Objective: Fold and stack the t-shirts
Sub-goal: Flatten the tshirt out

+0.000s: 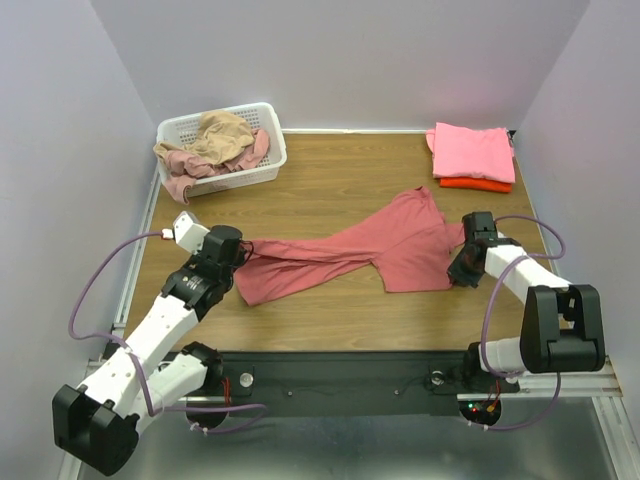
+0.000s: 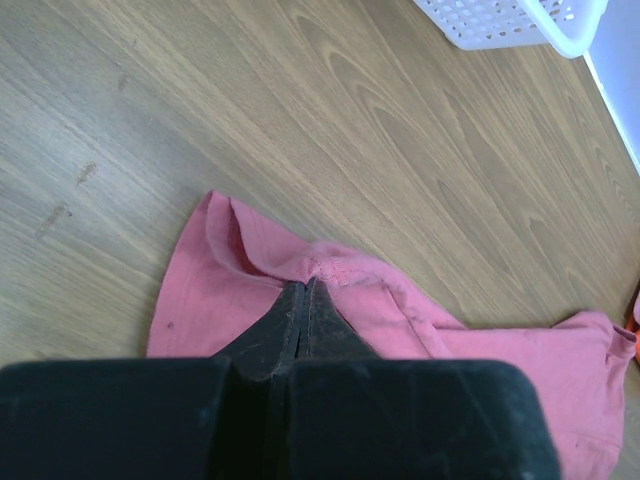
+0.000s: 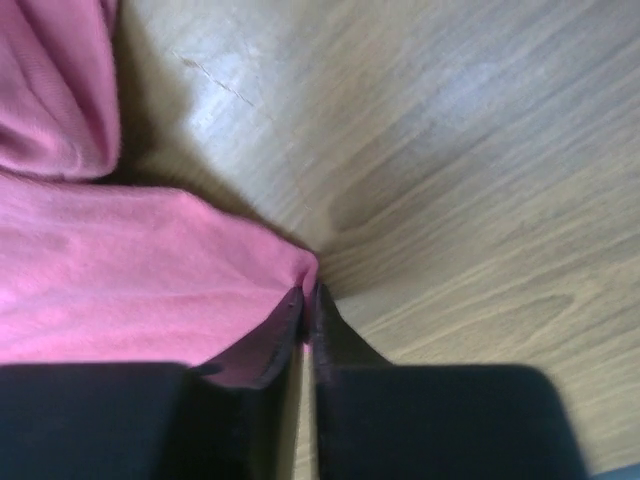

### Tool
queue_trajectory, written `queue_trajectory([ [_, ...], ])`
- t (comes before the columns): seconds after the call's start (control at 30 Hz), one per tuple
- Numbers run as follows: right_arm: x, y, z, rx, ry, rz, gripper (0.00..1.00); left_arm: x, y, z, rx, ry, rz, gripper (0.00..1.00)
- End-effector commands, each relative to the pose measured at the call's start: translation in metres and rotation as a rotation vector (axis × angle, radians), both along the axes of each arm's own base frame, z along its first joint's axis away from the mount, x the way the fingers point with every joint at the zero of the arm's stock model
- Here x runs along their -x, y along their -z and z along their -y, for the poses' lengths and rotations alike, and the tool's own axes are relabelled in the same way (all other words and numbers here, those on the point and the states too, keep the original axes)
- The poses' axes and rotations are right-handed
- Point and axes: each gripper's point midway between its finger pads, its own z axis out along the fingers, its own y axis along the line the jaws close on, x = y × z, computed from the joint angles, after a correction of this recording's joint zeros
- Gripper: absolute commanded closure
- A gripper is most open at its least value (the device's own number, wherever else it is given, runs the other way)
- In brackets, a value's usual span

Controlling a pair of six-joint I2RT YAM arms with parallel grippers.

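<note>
Dusty red t-shirt (image 1: 385, 245) stretched across the middle of the wooden table (image 1: 340, 175), left gripper (image 2: 305, 292) pinched closed on its left end, right gripper (image 3: 308, 300) clamped on its right edge, bright pink t-shirt (image 1: 472, 152) folded at far right corner

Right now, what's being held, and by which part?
The dusty red t-shirt: left end effector pinches a bunched seam at one end, right end effector pinches the edge at the other.

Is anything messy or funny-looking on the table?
Yes. The dusty red t-shirt lies twisted and bunched across the table middle, pinched at both ends by the left end effector and right end effector. A pale rose shirt droops over the rim of the white basket.
</note>
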Motion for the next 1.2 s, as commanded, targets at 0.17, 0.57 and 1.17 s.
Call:
queue_trajectory([
  [0.17,-0.058,-0.057,0.004,0.027,-0.028,0.299,1.00,-0.001,-0.031,-0.005,-0.009,0.012,0.079,1.00],
  [0.57,-0.056,-0.393,0.020,0.100,0.042,1.088,1.00,0.024,-0.258,-0.010,0.038,0.128,0.548,1.00],
  [1.17,0.079,-0.647,0.044,0.287,0.119,1.607,1.00,0.134,-0.460,-0.026,0.098,0.316,1.000,1.00],
])
